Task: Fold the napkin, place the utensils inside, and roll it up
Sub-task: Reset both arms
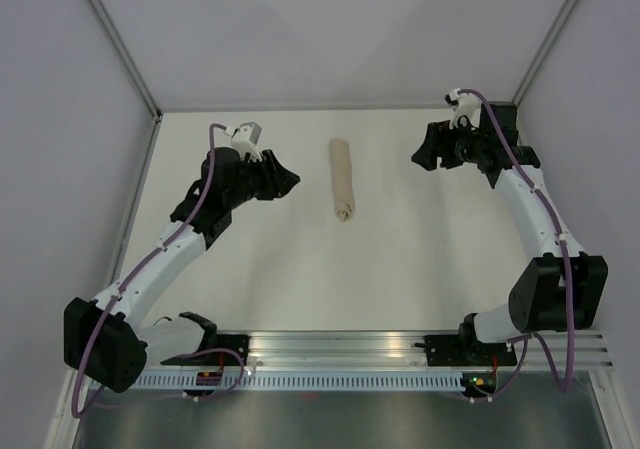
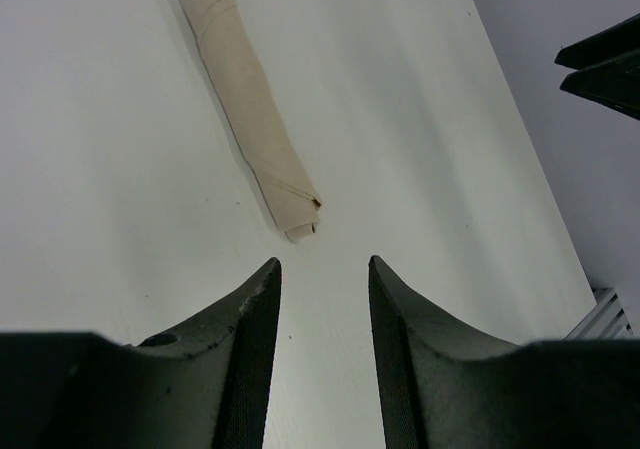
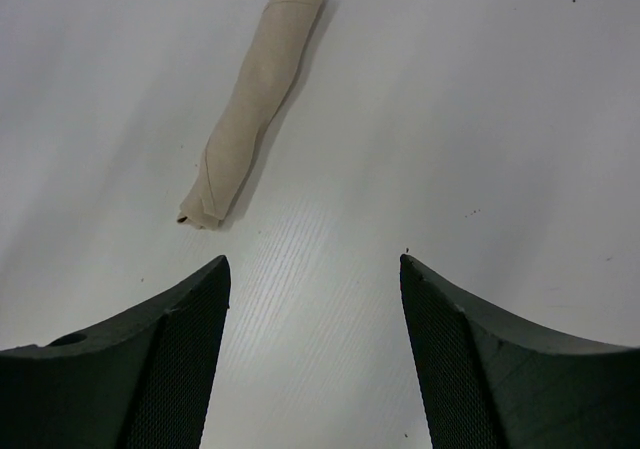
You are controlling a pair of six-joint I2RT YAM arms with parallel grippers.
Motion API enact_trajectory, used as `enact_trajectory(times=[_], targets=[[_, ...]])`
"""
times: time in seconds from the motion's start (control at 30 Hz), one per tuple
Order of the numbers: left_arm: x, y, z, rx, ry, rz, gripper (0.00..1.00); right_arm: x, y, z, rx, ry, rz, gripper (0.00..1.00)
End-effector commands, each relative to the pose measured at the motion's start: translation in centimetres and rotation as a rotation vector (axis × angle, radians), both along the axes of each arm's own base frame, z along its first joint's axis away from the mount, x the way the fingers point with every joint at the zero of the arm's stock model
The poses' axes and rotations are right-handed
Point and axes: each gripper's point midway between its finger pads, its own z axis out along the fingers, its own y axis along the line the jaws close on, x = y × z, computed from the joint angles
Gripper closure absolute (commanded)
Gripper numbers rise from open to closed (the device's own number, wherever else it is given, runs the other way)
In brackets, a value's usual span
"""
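The tan napkin [image 1: 342, 179] lies rolled into a slim cylinder on the white table, between the two arms. It also shows in the left wrist view [image 2: 252, 107] and in the right wrist view [image 3: 253, 99]. The fork is hidden; a dark spot shows at the roll's end. My left gripper [image 1: 290, 181] is open and empty, to the left of the roll, apart from it [image 2: 323, 261]. My right gripper [image 1: 418, 156] is open and empty, to the right of the roll [image 3: 313, 259].
The table [image 1: 250, 269] is walled by grey panels at the left, back and right. An aluminium rail [image 1: 340, 349] with the arm bases runs along the near edge. The right gripper's dark tips show at the left wrist view's right edge [image 2: 605, 69].
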Motion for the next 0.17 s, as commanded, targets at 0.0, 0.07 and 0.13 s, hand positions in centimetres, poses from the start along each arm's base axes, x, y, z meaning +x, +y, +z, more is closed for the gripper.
enact_trajectory(times=[0.0, 0.07, 0.13], targets=[[-0.86, 0.04, 1.21, 0.013, -0.040, -0.043, 0.54, 0.62, -0.64, 0.35, -0.035, -0.052, -0.013, 0.26], [-0.97, 0.05, 1.17, 0.016, -0.037, -0.047, 0.54, 0.67, -0.62, 0.42, -0.033, -0.057, -0.012, 0.26], [-1.06, 0.05, 1.28, 0.019, -0.038, -0.051, 0.54, 0.86, -0.59, 0.94, -0.024, -0.073, -0.021, 0.23]])
